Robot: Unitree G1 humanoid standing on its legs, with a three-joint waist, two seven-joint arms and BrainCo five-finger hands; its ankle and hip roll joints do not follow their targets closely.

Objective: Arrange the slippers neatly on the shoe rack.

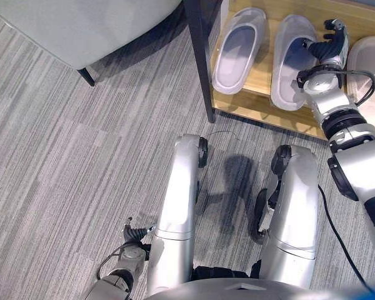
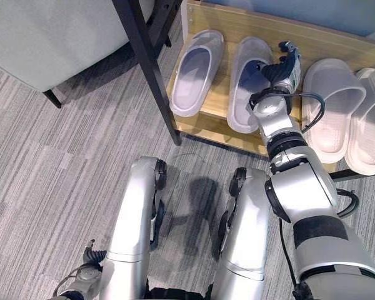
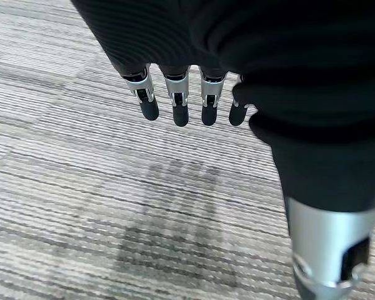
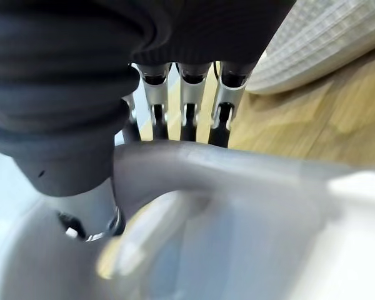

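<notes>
Looking down through the head camera, I see a wooden shoe rack [image 2: 337, 44] with a dark metal post [image 2: 147, 69] at its left corner. The shelf carries four slippers in a row. The two on the left are pale lavender-grey: the left grey slipper [image 2: 197, 72] lies toes away from me, and the right grey slipper [image 2: 249, 84] lies just beside it, parallel. To the right sit two off-white slippers [image 2: 347, 112], touching each other, with a ribbed top surface; the outer one is cut off by the frame edge in the left eye view.

The right robot hand [image 2: 280, 70] is at the right edge of the right grey slipper, over its strap. In the right wrist view, the fingers [image 4: 187, 103] reach down behind the slipper's grey strap [image 4: 237, 169] and their tips are hidden by it, with the thumb low on the near side, so I cannot tell whether the hand is grasping the slipper. The wooden shelf board and the ribbed off-white slipper show past the fingers.

The left robot hand [image 3: 181, 100] hangs low at my left side above the grey striped carpet [image 1: 62, 156], fingers straight and relaxed, holding nothing.

A pale upholstered seat on dark legs [image 1: 81, 25] stands left of the rack; its upper part is cut off.
</notes>
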